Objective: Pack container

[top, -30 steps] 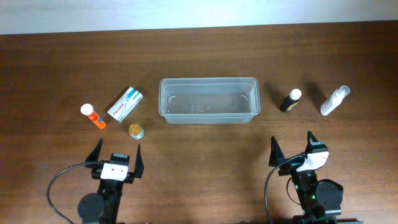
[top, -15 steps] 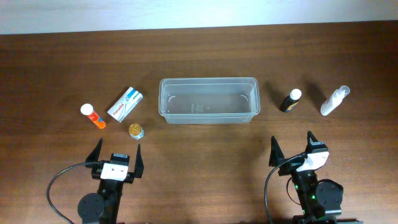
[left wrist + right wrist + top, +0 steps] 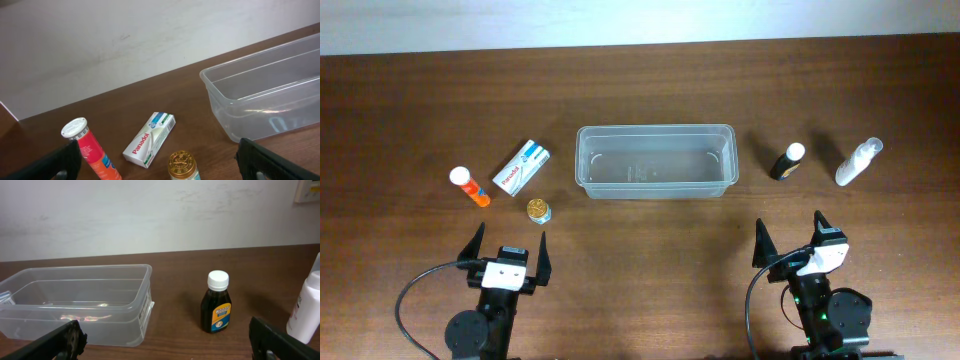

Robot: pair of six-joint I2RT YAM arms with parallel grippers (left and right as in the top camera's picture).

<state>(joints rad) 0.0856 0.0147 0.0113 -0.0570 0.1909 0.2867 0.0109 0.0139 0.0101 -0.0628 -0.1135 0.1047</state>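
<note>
Starting with the container (image 3: pixel 655 187): where does it sit? (Mia)

Middle of the counter (image 3: pixel 650 265), long side toward both arms, upright, open on top, nothing in it. An orange tube (image 3: pixel 470 186), a box (image 3: pixel 522 167) and a gold-capped jar (image 3: pixel 538 210) lie to its left. A dark bottle (image 3: pixel 786 162) and a white bottle (image 3: pixel 858 161) lie to its right. None of them touches it. (Tom)

And the grippers? (Mia)

The left gripper (image 3: pixel 509 240) and right gripper (image 3: pixel 788 225) are both raised at the near edge, jaws spread wide, holding nothing, well apart from everything. (Tom)

How would the container handle if it needs shifting? (Mia)

Light, I'd guess: thin clear plastic, and empty. The walls look smooth and probably flex when pinched, so it could slide on the wood or slip out of a loose grasp. I would take it at a short end, one finger inside the wall and one outside, just under the rim, where the plastic should be stiffest. (Tom)

Does it need moving at all? (Mia)

Likely not. It looks reachable by both arms, so packing can go item by item. The risk is nudging it while dropping things in, since nothing weighs it down yet. (Tom)
</note>
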